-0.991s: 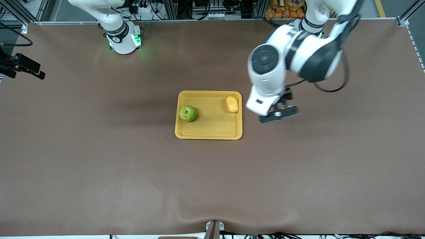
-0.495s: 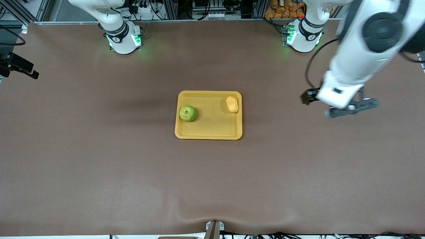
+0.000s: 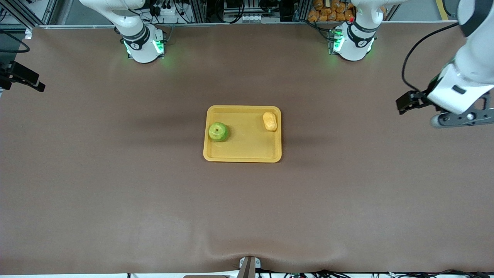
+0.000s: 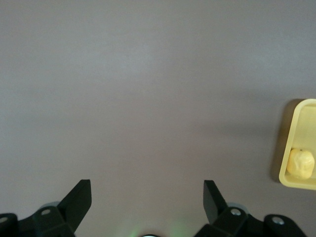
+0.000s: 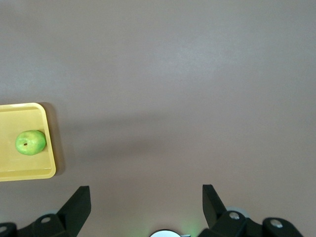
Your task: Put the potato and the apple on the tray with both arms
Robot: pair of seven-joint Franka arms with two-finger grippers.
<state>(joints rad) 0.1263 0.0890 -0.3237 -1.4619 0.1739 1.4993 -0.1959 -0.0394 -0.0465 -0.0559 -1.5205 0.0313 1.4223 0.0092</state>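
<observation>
Left gripper [image 4: 147, 197] and right gripper [image 5: 145, 197] both spread, empty, over bare table [image 3: 115, 173]. The front view alone shows apple [image 3: 218, 131] and potato [image 3: 270, 121] together on tray [image 3: 243, 157]; each wrist view shows only one.

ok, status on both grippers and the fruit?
Left gripper open, empty, over bare table at its own end. Right gripper open, empty. Apple and potato both on tray. Nothing in the way.

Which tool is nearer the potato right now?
Left. The left tool is over bare table toward the left arm's end, with the potato on the tray. The right tool is over bare table at the right arm's end, past the apple.
</observation>
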